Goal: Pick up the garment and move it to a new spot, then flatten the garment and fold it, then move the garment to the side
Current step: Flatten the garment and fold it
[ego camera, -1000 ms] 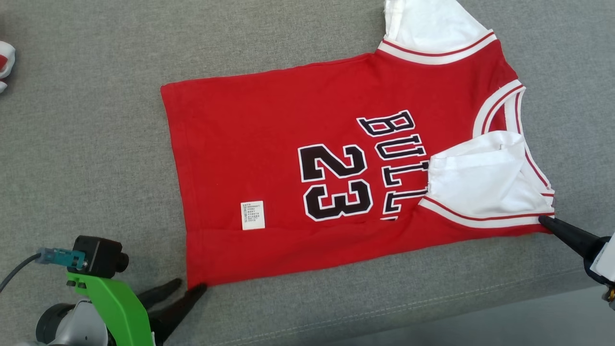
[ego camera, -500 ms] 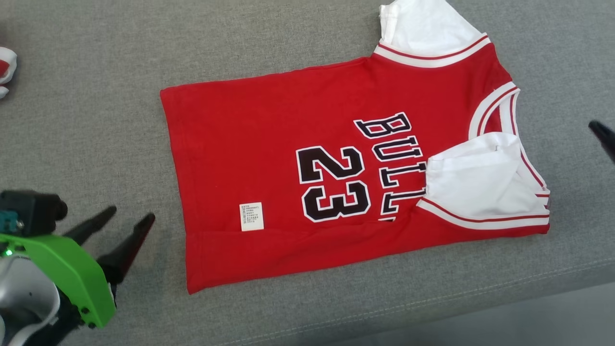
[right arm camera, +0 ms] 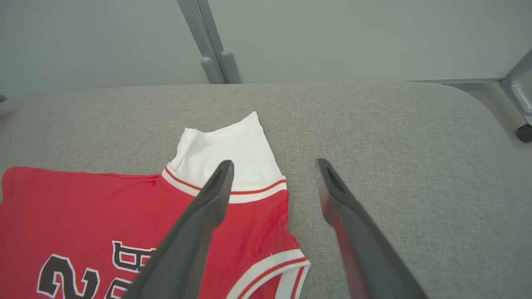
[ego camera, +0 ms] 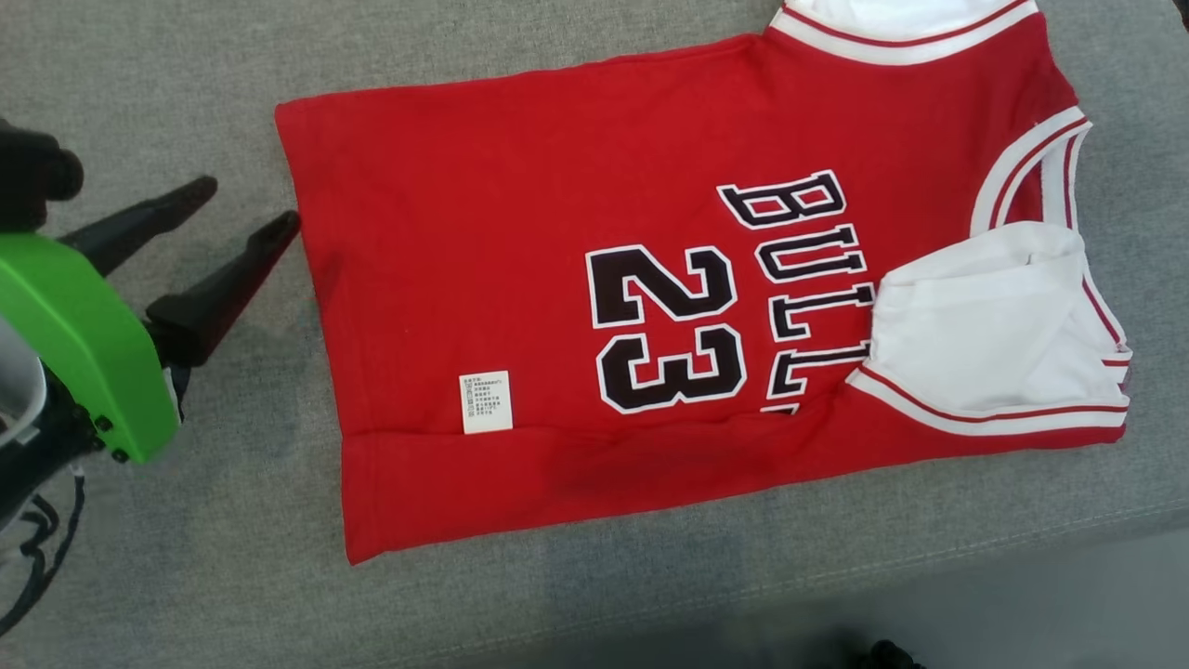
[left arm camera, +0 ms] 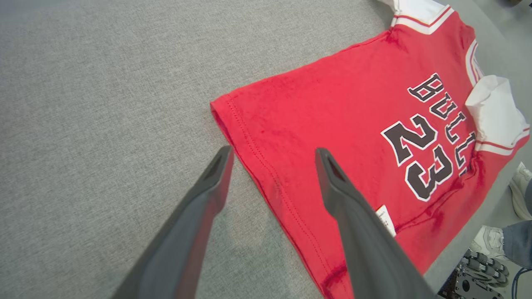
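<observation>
The garment is spread on the cushion, hem to the left, collar to the right (the near sleeve is folded onto the chest). The left gripper is placed at the hem, the right gripper above the far sleeve.

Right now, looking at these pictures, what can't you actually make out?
Care label print, head view: too small to read.
End of the black lettering, head view: covered by the folded-over red near side.
Far sleeve, head view: cut off by the top edge.
Shoes, left wrist view: wearer cut off by the right edge.
</observation>
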{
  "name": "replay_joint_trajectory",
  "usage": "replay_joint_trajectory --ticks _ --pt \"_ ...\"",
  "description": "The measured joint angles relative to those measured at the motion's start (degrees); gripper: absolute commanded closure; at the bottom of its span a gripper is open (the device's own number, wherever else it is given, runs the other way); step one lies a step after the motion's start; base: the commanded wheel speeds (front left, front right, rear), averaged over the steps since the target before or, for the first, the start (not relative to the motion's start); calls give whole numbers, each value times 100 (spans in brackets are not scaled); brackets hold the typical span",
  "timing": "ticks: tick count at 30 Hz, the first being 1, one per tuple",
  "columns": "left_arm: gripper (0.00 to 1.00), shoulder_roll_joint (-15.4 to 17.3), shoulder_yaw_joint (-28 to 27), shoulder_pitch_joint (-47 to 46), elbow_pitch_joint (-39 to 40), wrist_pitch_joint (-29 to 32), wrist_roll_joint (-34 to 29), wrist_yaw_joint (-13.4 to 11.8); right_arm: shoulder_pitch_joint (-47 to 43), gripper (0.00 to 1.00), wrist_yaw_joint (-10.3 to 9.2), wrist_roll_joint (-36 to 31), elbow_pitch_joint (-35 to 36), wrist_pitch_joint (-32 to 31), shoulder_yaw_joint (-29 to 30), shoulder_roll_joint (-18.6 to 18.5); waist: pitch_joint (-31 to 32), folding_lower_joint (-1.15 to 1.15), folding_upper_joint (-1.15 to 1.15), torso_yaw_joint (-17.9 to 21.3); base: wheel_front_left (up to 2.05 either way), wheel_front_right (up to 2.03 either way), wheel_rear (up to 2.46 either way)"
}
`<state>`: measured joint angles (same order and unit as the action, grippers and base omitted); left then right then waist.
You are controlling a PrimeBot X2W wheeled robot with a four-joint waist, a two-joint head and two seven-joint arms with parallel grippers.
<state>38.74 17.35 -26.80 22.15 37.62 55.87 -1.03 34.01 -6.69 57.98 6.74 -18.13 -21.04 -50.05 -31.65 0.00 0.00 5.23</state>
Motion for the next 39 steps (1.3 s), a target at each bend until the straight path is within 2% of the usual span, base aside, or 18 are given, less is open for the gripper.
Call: replay_joint_trajectory --ticks 6,13,17,24,29,30,32,34,37,39 --pt "0 -73 41 -785 -281 415 118 -57 850 0 -41 -332 -244 -288 -293 397 -472 0 0 -14 0 0 0" --pt "0 -164 201 -1325 -837 630 64 -49 1595 0 -41 -611 -777 -320 -628 1077 -939 1 0 -3 0 0 0" --pt "0 -268 271 -1467 -1068 704 69 -47 1735 0 -42 -702 -1183 -338 -742 1254 -1029 1 0 60 0 0 0" --pt "0 -424 322 -1756 -1325 809 108 -15 1914 0 -42 -822 -1671 -361 -779 1357 -1014 1 0 136 0 0 0" --pt "2 -588 400 -1883 -1430 949 357 1 1993 0 -42 -869 -1934 -359 -870 1504 -1005 0 0 139 0 0 0" --pt "15 -599 427 -1914 -1440 984 371 7 2006 0 -42 -870 -1990 -355 -880 1539 -1004 0 0 134 0 0 0" --pt "57 -636 491 -1965 -1463 1034 381 42 2051 0 -42 -872 -2080 -341 -903 1590 -1000 0 0 118 0 0 0" --pt "68 -731 573 -2022 -1505 1082 397 112 2091 0 -41 -924 -2162 -302 -909 1592 -990 0 0 83 0 0 0" --pt "100 -821 695 -2072 -1551 1172 427 160 2135 0 -31 -976 -2284 -255 -928 1593 -974 0 0 13 0 0 0" --pt "100 -878 736 -2085 -1581 1209 464 187 2218 0 -21 -991 -2341 -250 -940 1608 -966 0 0 -39 0 0 0"
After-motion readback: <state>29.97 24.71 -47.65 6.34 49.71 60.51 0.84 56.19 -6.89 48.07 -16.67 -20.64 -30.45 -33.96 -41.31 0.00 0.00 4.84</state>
